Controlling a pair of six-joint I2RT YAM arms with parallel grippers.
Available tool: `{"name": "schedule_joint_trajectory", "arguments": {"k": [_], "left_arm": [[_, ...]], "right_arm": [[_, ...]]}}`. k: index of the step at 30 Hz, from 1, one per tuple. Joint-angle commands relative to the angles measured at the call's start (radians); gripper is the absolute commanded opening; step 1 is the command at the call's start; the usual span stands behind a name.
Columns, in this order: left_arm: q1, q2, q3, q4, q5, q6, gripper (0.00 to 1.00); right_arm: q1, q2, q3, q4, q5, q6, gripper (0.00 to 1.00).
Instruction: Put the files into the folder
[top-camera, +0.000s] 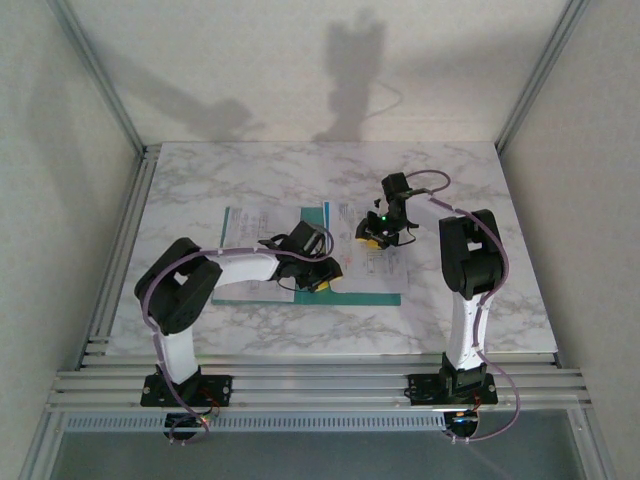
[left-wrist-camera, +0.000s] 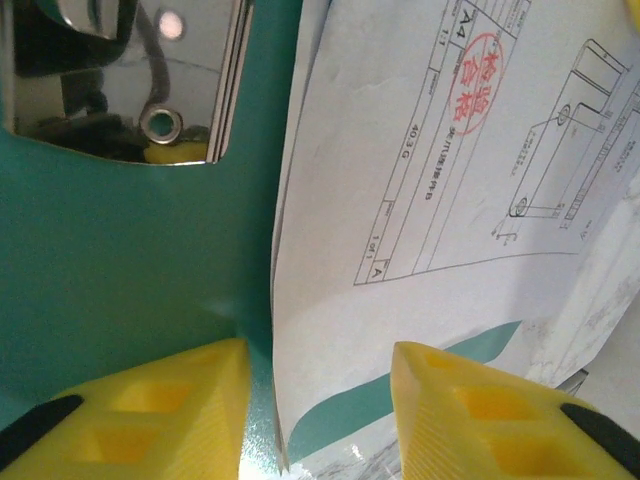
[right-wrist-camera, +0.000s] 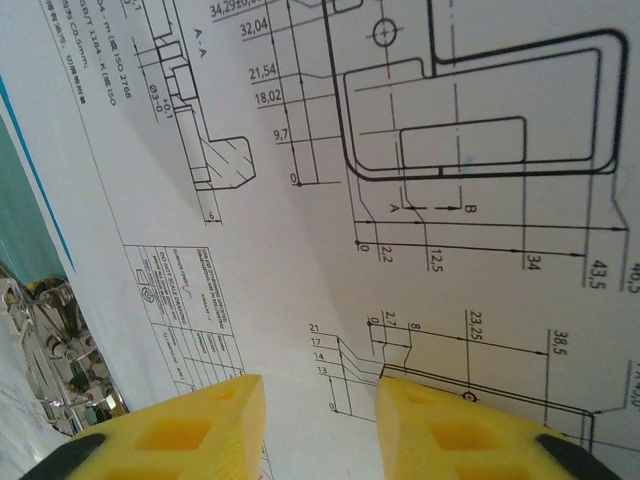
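The dark teal folder (top-camera: 370, 297) lies open and flat on the marble table, its inside face (left-wrist-camera: 120, 260) close under the left wrist camera. White files with printed drawings lie on it, one stack on the left half (top-camera: 245, 235) and one on the right half (top-camera: 385, 270). My left gripper (top-camera: 322, 276) is low at the folder's middle. Its yellow jaws (left-wrist-camera: 318, 360) stand apart, astride the raised edge of a white sheet (left-wrist-camera: 400, 200). My right gripper (top-camera: 374, 238) hovers over the right stack, jaws (right-wrist-camera: 320, 395) apart above a drawing sheet (right-wrist-camera: 300, 250).
A shiny metal clip plate (left-wrist-camera: 130, 80) is fixed inside the folder near its spine and also shows beside the right stack (right-wrist-camera: 40, 350). Bare marble table (top-camera: 250, 170) surrounds the folder. Aluminium frame posts and white walls enclose the workspace.
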Motion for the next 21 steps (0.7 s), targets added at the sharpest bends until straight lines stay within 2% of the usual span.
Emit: {"name": "schedule_joint_trajectory", "arguments": {"k": [1, 6, 12, 21], "left_arm": [[-0.016, 0.032, 0.027, 0.008, -0.002, -0.015, 0.38], [-0.024, 0.049, 0.029, 0.012, -0.008, -0.026, 0.29], [-0.024, 0.046, 0.019, 0.015, -0.007, -0.047, 0.01], [-0.015, -0.001, -0.028, 0.038, 0.036, -0.082, 0.0]], "right_arm": [[0.009, 0.03, 0.032, -0.051, -0.016, -0.042, 0.35], [0.011, 0.034, 0.048, -0.058, -0.022, -0.044, 0.36], [0.016, 0.013, 0.049, -0.049, -0.029, -0.03, 0.44], [0.017, -0.121, 0.061, -0.051, 0.024, 0.03, 0.56]]}}
